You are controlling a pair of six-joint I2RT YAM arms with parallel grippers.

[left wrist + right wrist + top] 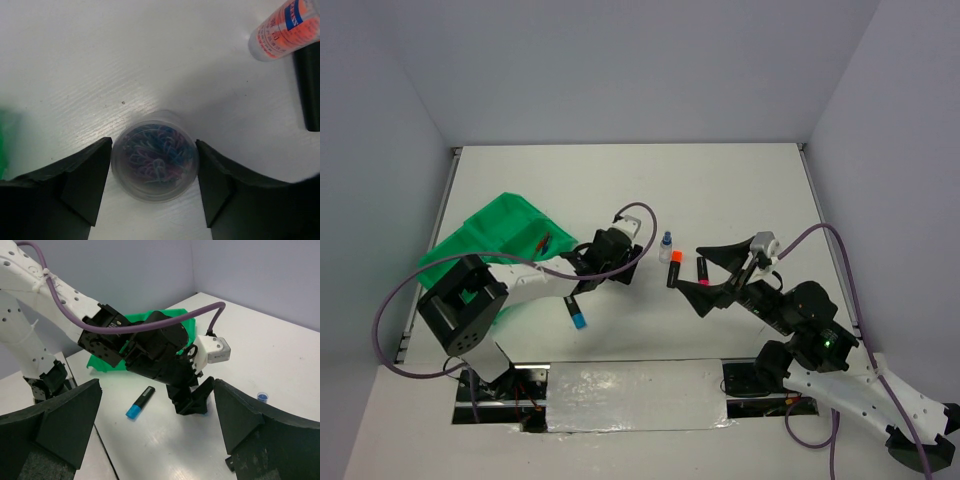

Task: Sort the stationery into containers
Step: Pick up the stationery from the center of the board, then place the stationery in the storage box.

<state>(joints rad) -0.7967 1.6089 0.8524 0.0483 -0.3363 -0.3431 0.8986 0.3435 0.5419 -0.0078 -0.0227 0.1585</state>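
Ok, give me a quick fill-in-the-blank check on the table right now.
The left tool straddles a clear tub full of coloured ____. The highlighter nearest the green tray has a ____ end. The right tool is ____. Missing: paper clips; blue; open.

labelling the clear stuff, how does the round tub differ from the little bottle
The round tub is squat and holds coloured clips; the little bottle is slim with an orange-printed label. The tub sits between the fingers of the left hand; the bottle is apart. Both are clear.
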